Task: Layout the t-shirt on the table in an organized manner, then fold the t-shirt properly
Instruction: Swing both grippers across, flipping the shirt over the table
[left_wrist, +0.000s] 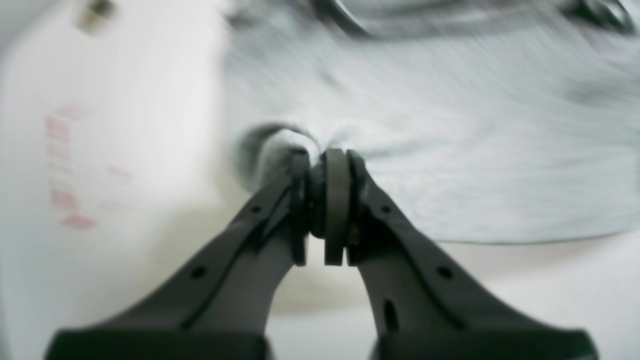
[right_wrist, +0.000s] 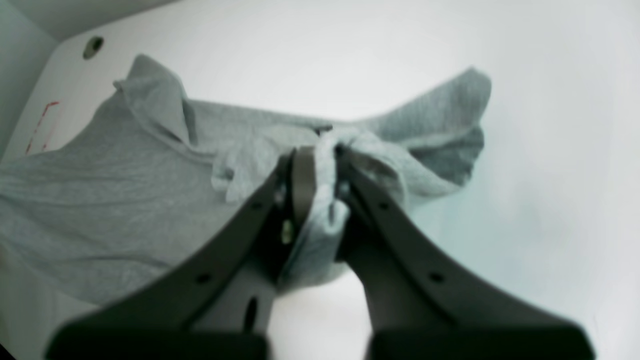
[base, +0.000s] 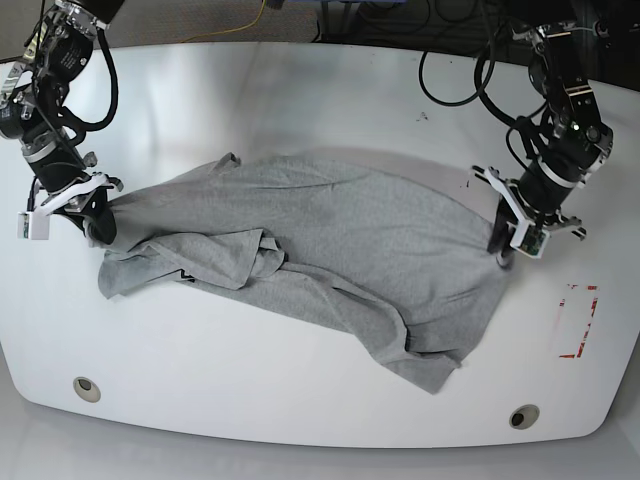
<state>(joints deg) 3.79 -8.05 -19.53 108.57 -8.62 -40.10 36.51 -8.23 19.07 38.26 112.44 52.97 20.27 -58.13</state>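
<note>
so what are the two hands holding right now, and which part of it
Both are shut on the t-shirt: the right hand pinches a bunched fold by a sleeve, the left hand grips the opposite edge; which part exactly cannot be told.

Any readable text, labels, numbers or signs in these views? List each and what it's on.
No text reads legibly in any view.
The t-shirt: a dark speck of print shows in a fold near its crumpled end, too small and hidden to read.
The table: a red outline mark, a shape only, no characters. In the left wrist view it is blurred red smudges.
</note>
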